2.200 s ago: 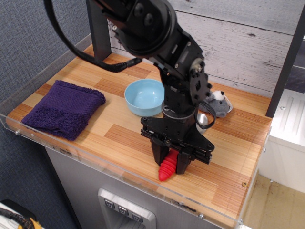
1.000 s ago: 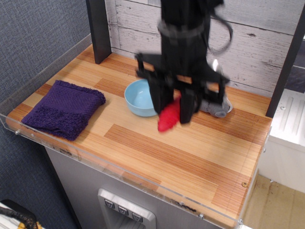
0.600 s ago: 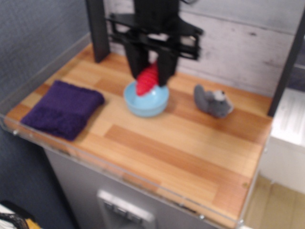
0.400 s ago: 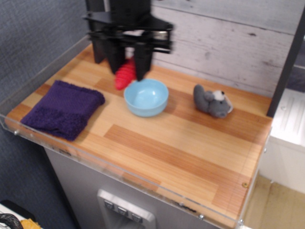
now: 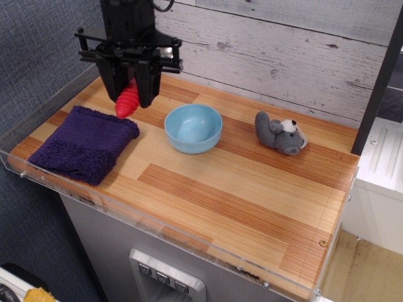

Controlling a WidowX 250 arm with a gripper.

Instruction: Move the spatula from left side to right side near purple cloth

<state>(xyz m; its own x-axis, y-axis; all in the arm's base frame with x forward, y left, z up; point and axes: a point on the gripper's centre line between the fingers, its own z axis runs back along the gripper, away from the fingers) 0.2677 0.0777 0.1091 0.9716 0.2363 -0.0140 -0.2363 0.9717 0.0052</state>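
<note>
My gripper [image 5: 130,94] is shut on the spatula [image 5: 128,102] and holds it in the air. Its ribbed red handle shows, pointing down between the fingers; the silver bowl is partly hidden by the gripper. The gripper hangs above the far right corner of the purple cloth [image 5: 83,143]. The cloth is a folded dark purple towel lying flat at the left end of the wooden table [image 5: 252,189]. The handle tip is a little above the cloth and the table, touching neither.
A light blue bowl [image 5: 193,128] stands right of the cloth, mid-table. A grey plush toy [image 5: 279,133] lies further right near the wooden back wall. A black post [image 5: 140,44] stands behind the gripper. A clear acrylic rim edges the table's front and left.
The gripper has lifted the spatula off the table's front right, carried it up and leftward over the blue bowl, and now holds it above the cloth's far right corner.
</note>
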